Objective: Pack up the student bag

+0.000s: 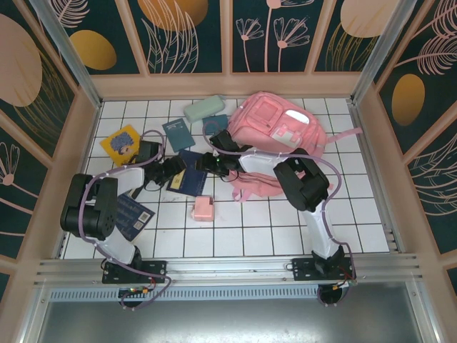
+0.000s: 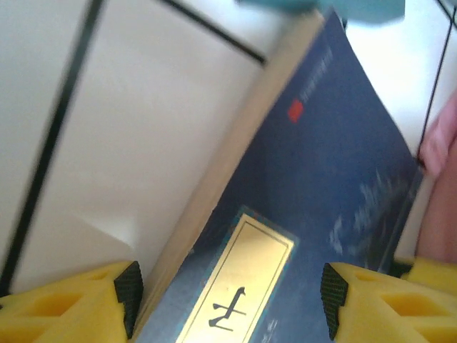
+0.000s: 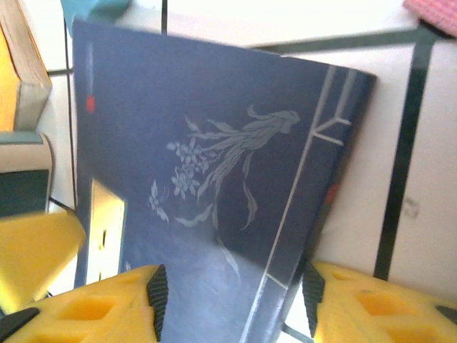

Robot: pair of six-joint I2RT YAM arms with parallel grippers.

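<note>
left gripper (image 2: pixel 228 304): jaws open over blue book (image 1: pixel 189 179) | right gripper (image 3: pixel 230 304): jaws open over it too | student bag (image 1: pixel 275 128): near desk's far edge

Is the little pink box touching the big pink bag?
Apart. The top view shows white tile between the little pink box and the student bag.
</note>
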